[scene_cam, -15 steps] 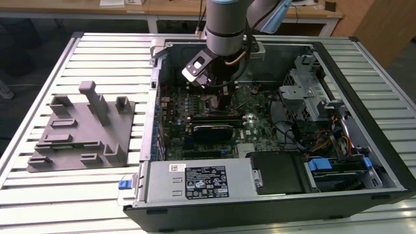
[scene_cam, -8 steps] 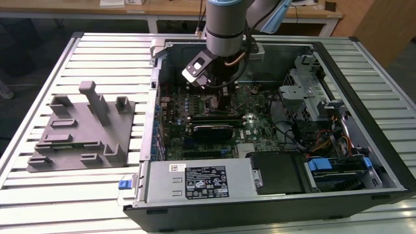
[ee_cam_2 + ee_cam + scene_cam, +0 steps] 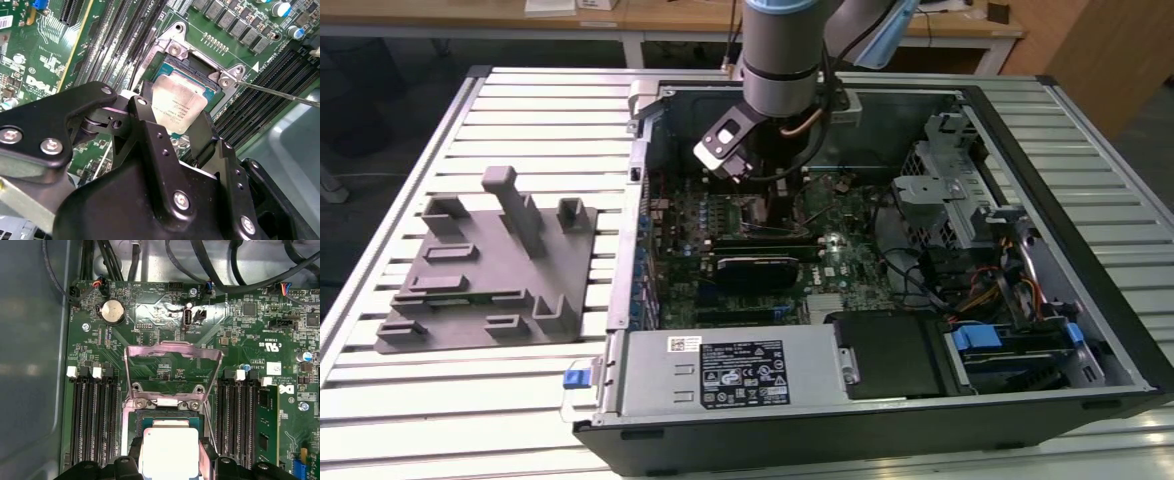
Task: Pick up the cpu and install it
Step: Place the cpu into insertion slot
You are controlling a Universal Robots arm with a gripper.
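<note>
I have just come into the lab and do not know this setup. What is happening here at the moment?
A robot arm reaches down into an open computer case. Its gripper is closed on the cpu, with one finger at each side, and holds it right at the motherboard's socket. The socket's metal retention frame stands open. Whether the chip is fully seated I cannot tell. A grey tray lies beside the case, on the exterior view's left.

Grey arm (image 3: 781,60) with blue joint cap (image 3: 887,35); black, silver-screwed jaws.
</note>
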